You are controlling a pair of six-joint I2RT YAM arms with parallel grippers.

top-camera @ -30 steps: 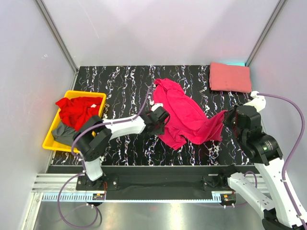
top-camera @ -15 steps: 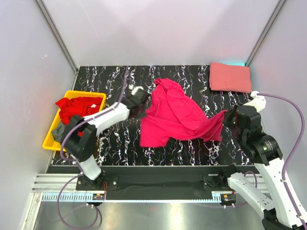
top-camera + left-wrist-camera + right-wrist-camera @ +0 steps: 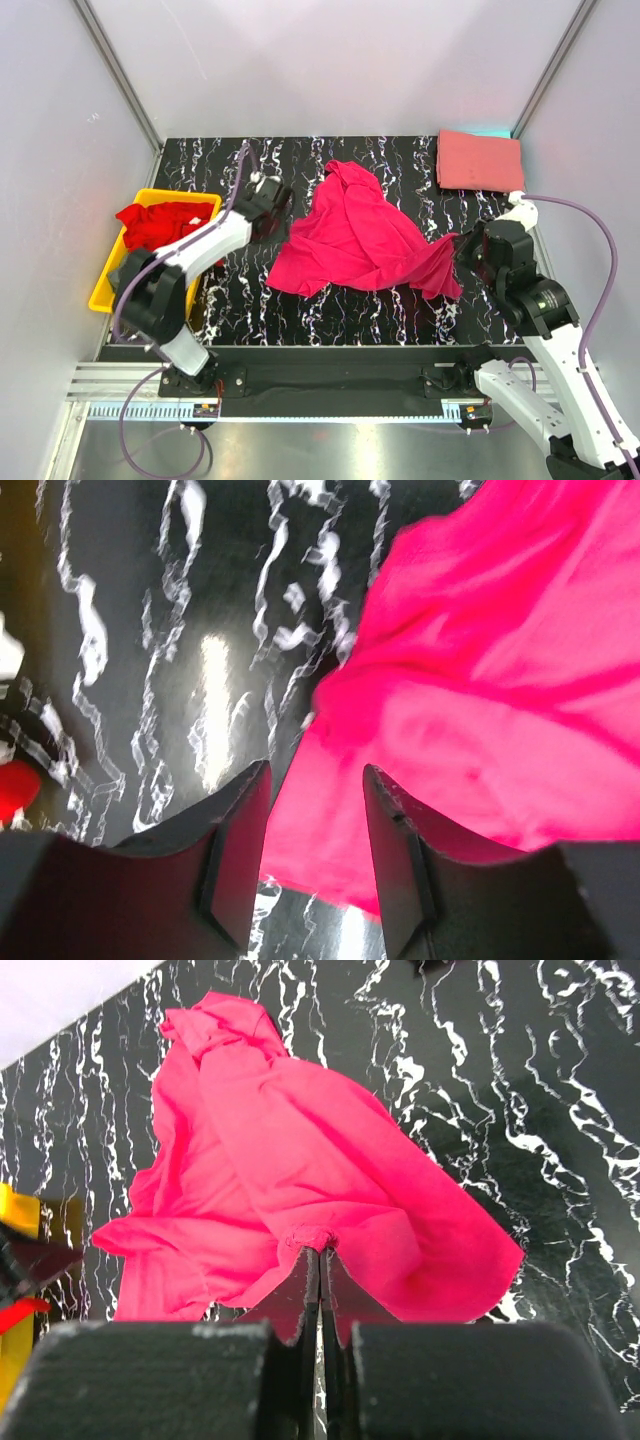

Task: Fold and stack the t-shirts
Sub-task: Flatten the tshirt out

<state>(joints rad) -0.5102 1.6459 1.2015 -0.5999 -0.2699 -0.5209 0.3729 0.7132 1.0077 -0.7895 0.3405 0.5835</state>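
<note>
The magenta t-shirt (image 3: 360,240) lies crumpled and partly spread in the middle of the black marbled table (image 3: 230,160). My right gripper (image 3: 463,250) is shut on a pinch of its right edge (image 3: 312,1237) and holds it well raised. My left gripper (image 3: 268,203) is open and empty, just left of the shirt, with the cloth (image 3: 480,680) showing beyond its fingertips. A folded salmon t-shirt (image 3: 480,162) lies at the far right corner. The red t-shirt (image 3: 160,222) sits bunched in the yellow bin (image 3: 100,295). The grey t-shirt is hidden behind my left arm.
The yellow bin stands at the table's left edge, close to my left arm. White walls close in the left, back and right sides. The table's front edge runs along the arm bases.
My left gripper dragged the shirt's lower left part out to the left, let go of it and moved up and left. The shirt now lies wider. My right gripper stayed shut on it.
</note>
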